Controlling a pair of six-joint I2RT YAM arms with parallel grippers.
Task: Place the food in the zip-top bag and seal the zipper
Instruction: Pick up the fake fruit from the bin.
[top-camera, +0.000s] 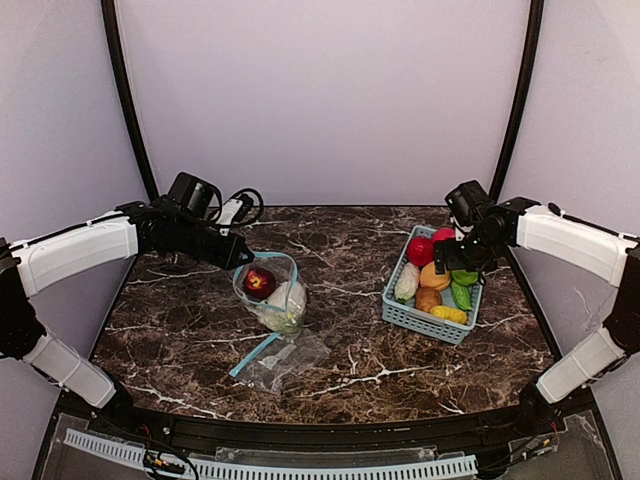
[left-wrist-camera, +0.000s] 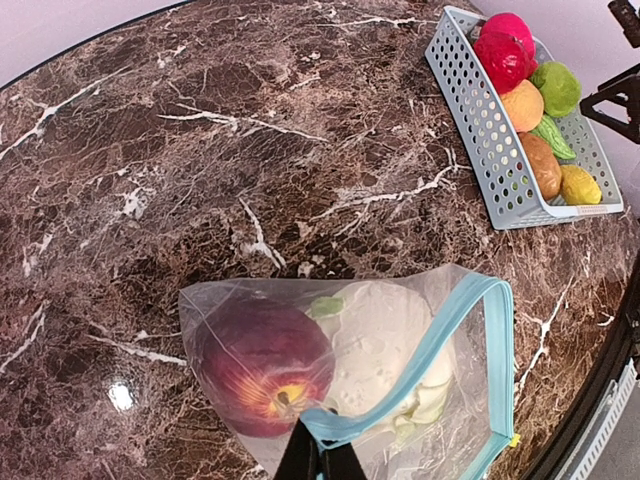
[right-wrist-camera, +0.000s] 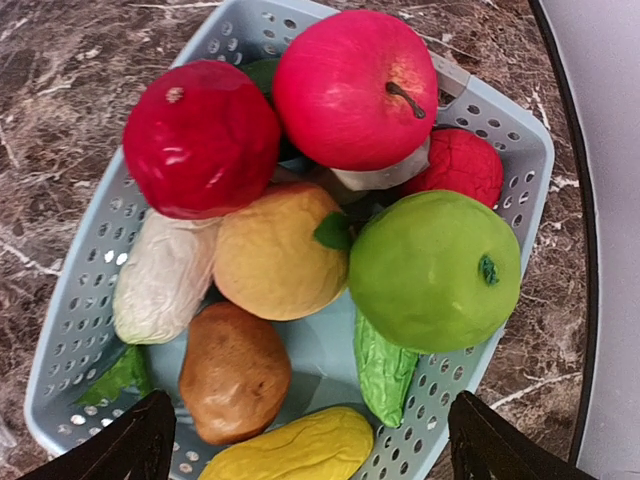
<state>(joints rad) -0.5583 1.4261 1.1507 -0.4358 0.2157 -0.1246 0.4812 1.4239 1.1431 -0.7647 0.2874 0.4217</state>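
Note:
My left gripper is shut on the light-blue zipper rim of the clear zip-top bag and holds its mouth up. In the left wrist view my pinched fingertips show at the bottom edge. Inside the bag lie a dark red apple and a white cauliflower. More food fills the light-blue basket: a red apple, a green apple, an orange piece, a brown piece and a yellow one. My right gripper hangs open above the basket, touching nothing.
A flat piece of clear plastic with a blue strip lies on the dark marble table in front of the held bag. The basket stands at the right, near the table's edge. Curved black frame bars rise at the back.

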